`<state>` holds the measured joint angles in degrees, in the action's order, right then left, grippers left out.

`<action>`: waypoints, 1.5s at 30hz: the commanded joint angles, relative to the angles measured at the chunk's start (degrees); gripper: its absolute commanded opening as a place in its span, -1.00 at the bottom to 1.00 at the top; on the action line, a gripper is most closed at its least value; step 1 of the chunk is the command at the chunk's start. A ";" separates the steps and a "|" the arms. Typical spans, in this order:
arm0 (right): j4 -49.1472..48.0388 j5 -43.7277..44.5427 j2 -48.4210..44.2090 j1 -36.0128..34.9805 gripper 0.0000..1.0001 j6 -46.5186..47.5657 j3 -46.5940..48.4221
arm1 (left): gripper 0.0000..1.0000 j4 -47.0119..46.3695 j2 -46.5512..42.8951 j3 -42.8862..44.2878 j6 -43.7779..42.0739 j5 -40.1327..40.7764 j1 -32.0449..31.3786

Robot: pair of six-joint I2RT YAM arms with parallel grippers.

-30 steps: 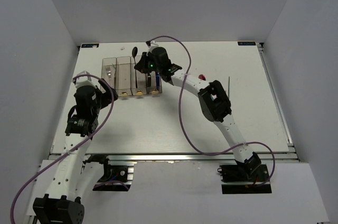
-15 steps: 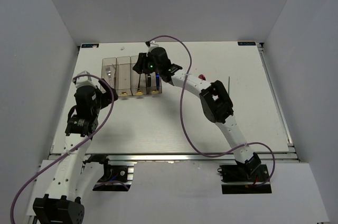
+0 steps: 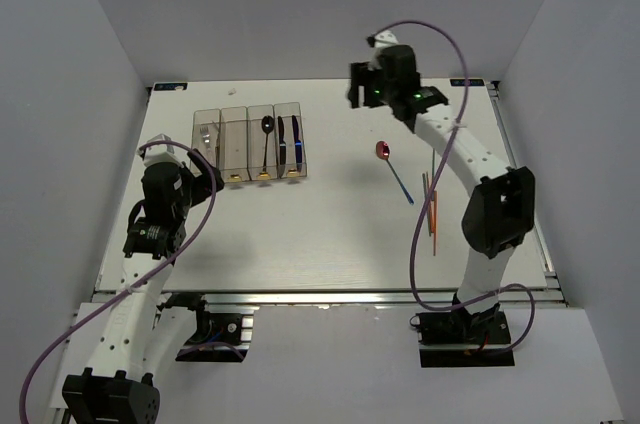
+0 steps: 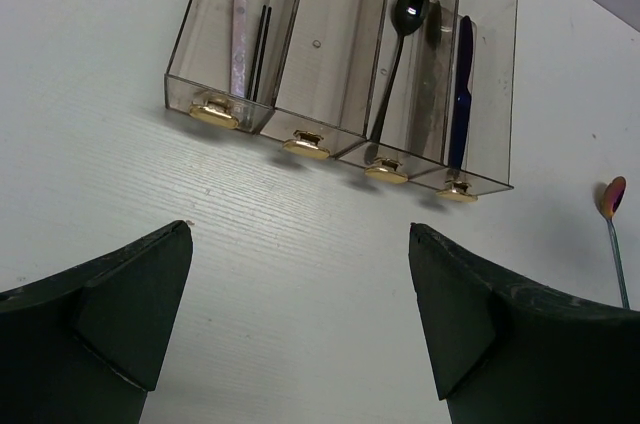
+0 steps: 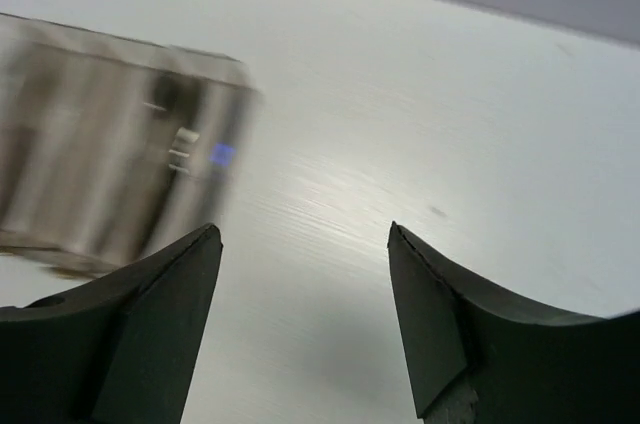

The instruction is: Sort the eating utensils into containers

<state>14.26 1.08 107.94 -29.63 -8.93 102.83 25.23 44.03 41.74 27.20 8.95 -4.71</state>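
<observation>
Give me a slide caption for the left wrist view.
Open left end effector faces the four-bin row: fork, dark spoon and blue knife binned; pink spoon lies outside.

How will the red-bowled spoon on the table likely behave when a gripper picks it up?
The red-bowled spoon looks straight and glossy, so it is probably stiff and will not bend. Its thin handle lies flat on the table, so it may slip or pivot when pinched. The rounded bowl could let it rock.

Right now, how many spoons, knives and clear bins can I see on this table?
Spoons: 2 (dark spoon, red spoon)
Knives: 2 (black knife, blue knife)
Bins: 4
Total: 8
</observation>
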 commanded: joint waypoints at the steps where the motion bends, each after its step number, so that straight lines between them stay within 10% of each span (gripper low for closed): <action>1: 17.72 7.17 0.96 5.88 0.44 6.99 -10.24 | 0.96 -0.63 -0.35 0.01 -0.39 -1.04 -0.04; 26: 20.81 3.31 12.63 11.43 -0.14 11.74 -10.10 | 0.96 -0.36 1.85 -0.16 -0.48 -0.69 -0.04; 36: 25.46 2.52 17.30 10.38 -1.00 11.30 -10.28 | 0.96 -0.45 2.11 -0.16 -0.57 -0.95 -0.12; 45: 17.40 -9.57 9.06 9.76 -1.00 6.57 -15.19 | 0.96 -0.36 1.94 -0.16 -0.57 -0.86 -0.04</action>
<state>34.35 0.32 121.14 -19.53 0.73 90.78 25.26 46.30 41.71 27.18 8.51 -4.69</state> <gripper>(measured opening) 0.009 0.981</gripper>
